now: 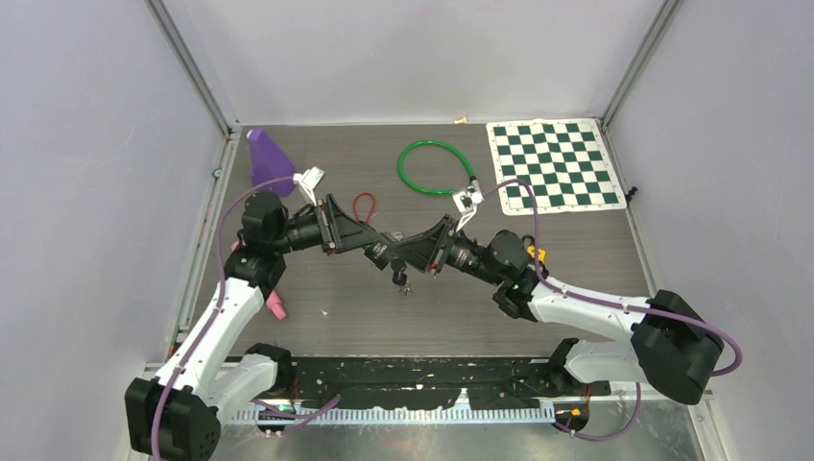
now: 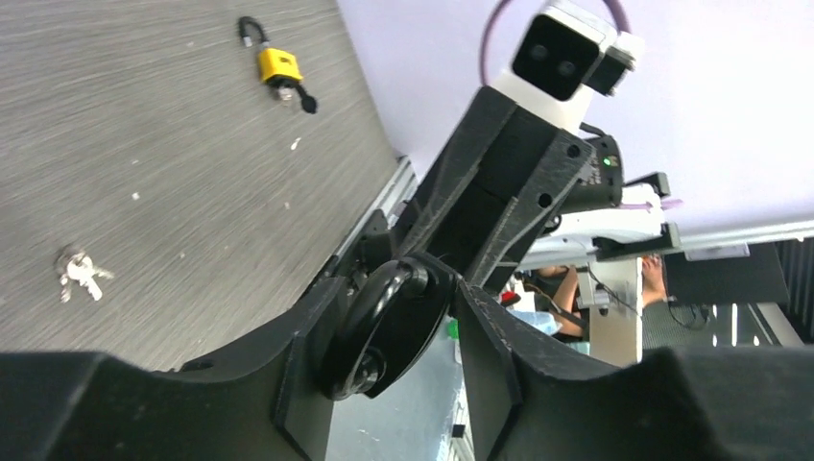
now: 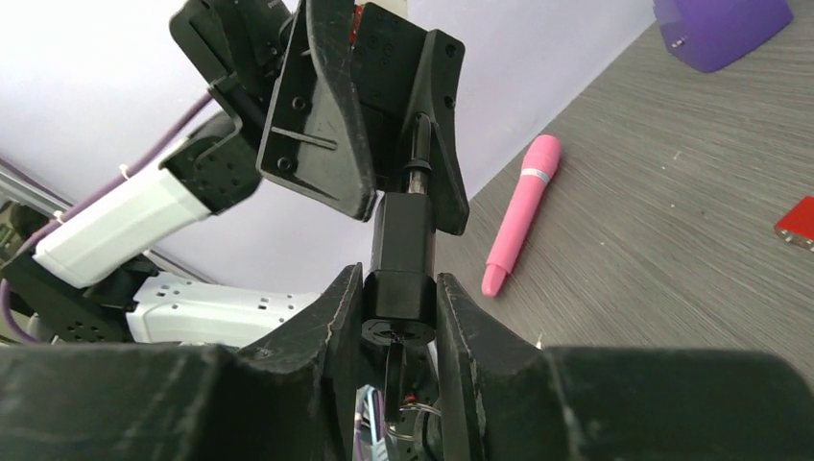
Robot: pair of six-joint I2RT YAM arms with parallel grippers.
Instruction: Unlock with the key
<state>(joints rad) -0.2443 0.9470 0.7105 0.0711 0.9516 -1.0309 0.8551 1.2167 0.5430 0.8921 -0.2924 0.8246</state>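
Observation:
A black padlock is held above the table, with my right gripper shut on its body. A key sticks in the keyhole on the underside, and a ring hangs from it. The same key dangles below the two grippers in the top view. My left gripper is open around the padlock's black shackle. The shackle rests against the left finger, with a gap to the right finger. Both grippers meet at mid-table, left gripper facing right gripper.
A yellow padlock with a key in it and a loose key bunch lie on the table. A pink marker, purple cone, red loop, green ring cable and chessboard mat surround the arms.

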